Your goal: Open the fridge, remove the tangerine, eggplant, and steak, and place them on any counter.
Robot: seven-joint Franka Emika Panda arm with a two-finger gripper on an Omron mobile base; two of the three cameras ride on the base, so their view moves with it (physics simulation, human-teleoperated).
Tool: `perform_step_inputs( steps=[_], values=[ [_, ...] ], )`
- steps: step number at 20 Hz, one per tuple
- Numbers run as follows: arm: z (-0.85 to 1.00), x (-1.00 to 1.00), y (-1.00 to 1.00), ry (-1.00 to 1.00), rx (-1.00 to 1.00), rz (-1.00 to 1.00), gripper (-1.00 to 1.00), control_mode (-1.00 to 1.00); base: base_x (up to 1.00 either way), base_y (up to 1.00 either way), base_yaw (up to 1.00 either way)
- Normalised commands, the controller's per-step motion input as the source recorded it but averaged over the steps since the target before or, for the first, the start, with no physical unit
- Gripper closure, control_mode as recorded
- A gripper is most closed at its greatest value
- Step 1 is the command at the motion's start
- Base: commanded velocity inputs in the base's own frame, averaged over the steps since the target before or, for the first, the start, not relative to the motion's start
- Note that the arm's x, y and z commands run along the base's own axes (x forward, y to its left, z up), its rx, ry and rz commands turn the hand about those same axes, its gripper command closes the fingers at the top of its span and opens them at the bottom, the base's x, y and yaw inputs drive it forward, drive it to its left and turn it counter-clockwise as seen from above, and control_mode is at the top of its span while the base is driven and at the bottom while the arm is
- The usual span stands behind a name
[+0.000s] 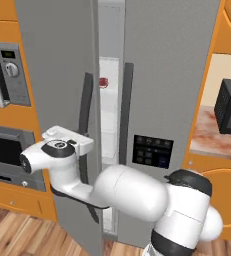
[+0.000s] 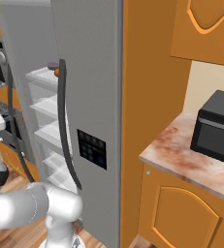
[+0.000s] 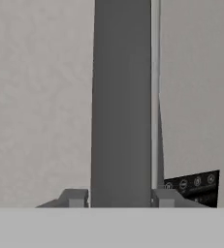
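Jaws closed on the dark vertical handle [image 3: 121, 104] of the left fridge door [image 1: 57, 75], one small finger tip [image 3: 74, 197] pressed to each side of the bar in the hand view. Gripper [image 3: 120, 199] seen from the left base view at the end of the white arm [image 1: 127, 192], set against that same handle at about mid-height. Left door standing slightly ajar, with a narrow gap between it and the right door [image 1: 167, 75]. Through the gap, white translucent shelves [image 2: 48, 104] of the fridge [image 2: 91, 58], stacked one above another. On an upper shelf, a small dark reddish thing [image 1: 103, 82], probably the steak, too small to tell for sure. In the right base view, a small orange spot [image 2: 56, 72] at the door's edge near the top shelf, perhaps the tangerine; cannot tell. On the right door, a second dark handle [image 1: 125, 112] and a black control panel [image 1: 152, 151]. To the right of the fridge, the marbled reddish-brown and cream counter [image 2: 174, 150] over orange cabinets [image 2: 181, 218], bearing a black boxy appliance [image 2: 215, 127]. To the left of the fridge, built-in ovens [image 1: 7, 72] set in orange cabinetry, above a wooden floor [image 1: 17, 235].
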Motion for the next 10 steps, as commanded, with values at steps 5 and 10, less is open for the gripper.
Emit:
perform_step_inputs(
  steps=[5, 10],
  values=[
    [0.0, -0.51, 1.0, 0.21, 0.0, 0.15, -1.0, -1.0, 0.0, 0.0, 0.0],
    [0.19, -0.65, 0.84, 0.17, 0.0, 0.21, -1.0, -1.0, 0.0, 0.0, 0.0]
  ],
)
